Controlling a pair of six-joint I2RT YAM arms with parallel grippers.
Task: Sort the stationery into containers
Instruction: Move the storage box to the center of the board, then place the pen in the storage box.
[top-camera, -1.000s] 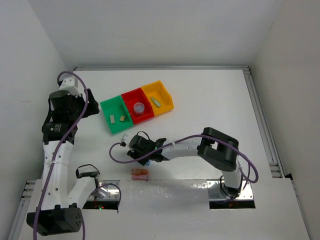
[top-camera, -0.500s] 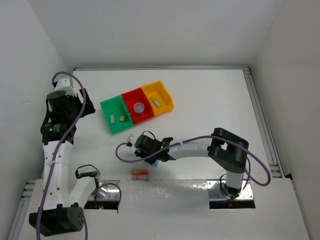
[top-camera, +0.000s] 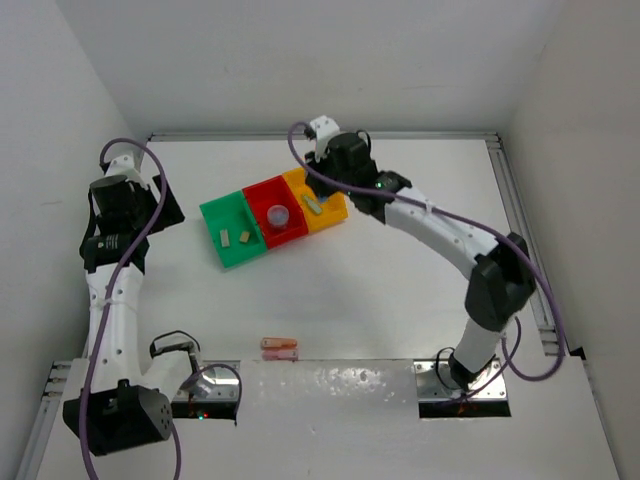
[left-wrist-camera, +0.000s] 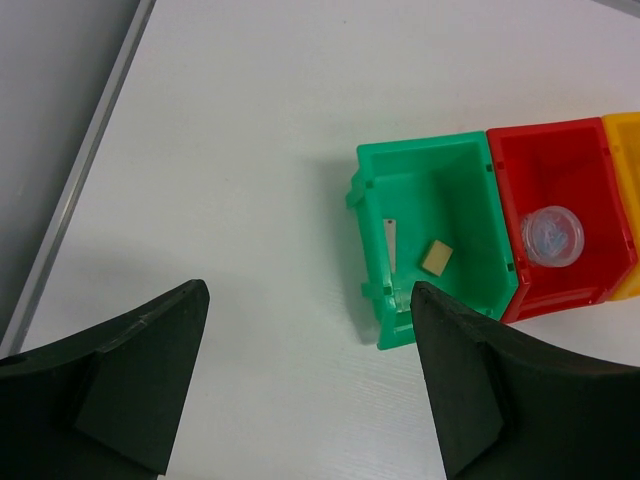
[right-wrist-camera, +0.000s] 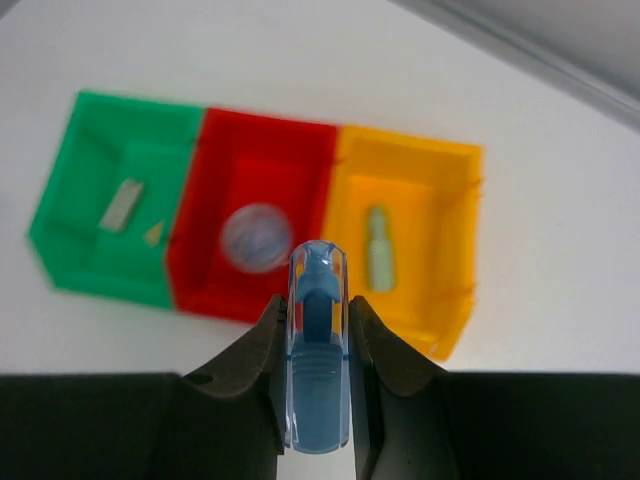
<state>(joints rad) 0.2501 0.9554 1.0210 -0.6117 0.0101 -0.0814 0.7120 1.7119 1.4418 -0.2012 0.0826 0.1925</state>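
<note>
Blue stick (right-wrist-camera: 317, 375): pinched in your right gripper (right-wrist-camera: 317, 318), aloft near the yellow bin (right-wrist-camera: 430, 230). Green bin (right-wrist-camera: 150, 160) holds two beige blocks (top-camera: 243, 237), red bin (right-wrist-camera: 260, 165) the lavender roll (right-wrist-camera: 256, 237), yellow bin a green stick (right-wrist-camera: 378, 248); pink and orange sticks (top-camera: 279, 348) lie on the counter (top-camera: 400, 260), at its near edge. Your left gripper (left-wrist-camera: 305, 300) hangs spread and empty beside the green bin.

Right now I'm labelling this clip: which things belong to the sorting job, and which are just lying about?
Job: green plastic bin, red plastic bin, yellow plastic bin; two beige blocks; round lavender roll; pale green stick; blue stick in the right claw; pink and orange sticks.
Just there: white table; metal edge rail.
</note>
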